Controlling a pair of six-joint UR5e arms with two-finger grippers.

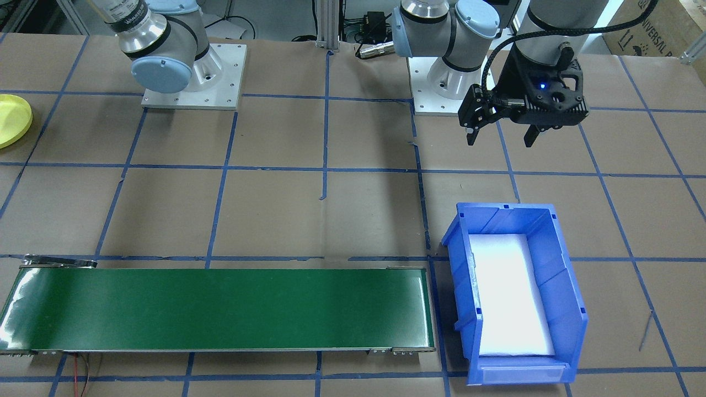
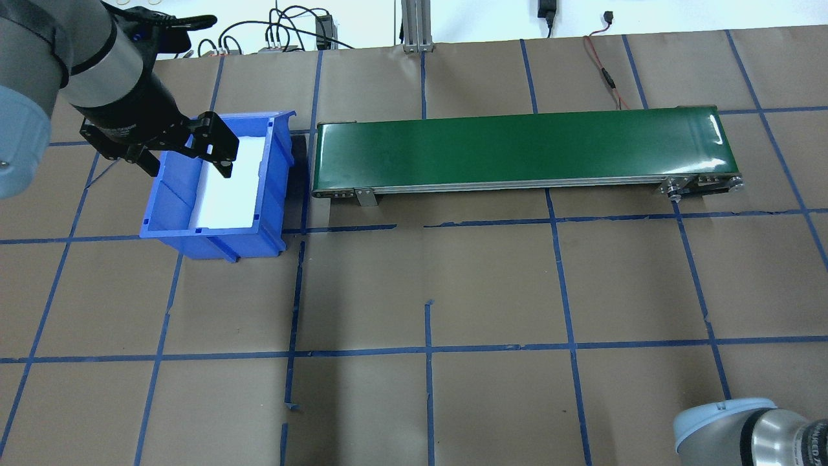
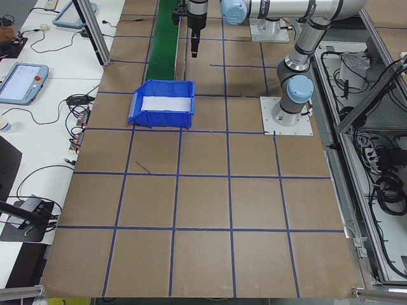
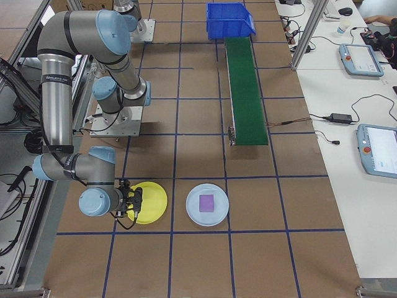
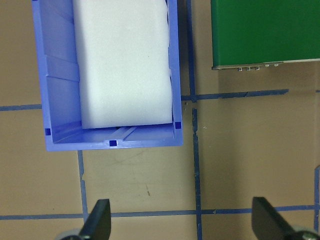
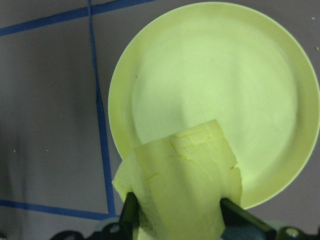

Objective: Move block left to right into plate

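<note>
Plate [image 6: 215, 95]: empty, frame centre. Right claw [image 6: 175, 212] clamps yellow block [image 6: 180, 190] over its lower rim. Blue bin [image 5: 55, 100]: white pad only. Left claw [image 5: 182, 225] spread, bin's edge beneath.

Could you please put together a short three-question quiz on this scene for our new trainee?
1. True or false: the blue bin holds a block.
2. What does the right gripper hold, and over what?
3. The left gripper is: A) open, B) shut on a block.

Key:
1. False; only a white liner shows.
2. A yellow block, over the yellow plate.
3. A.
</note>
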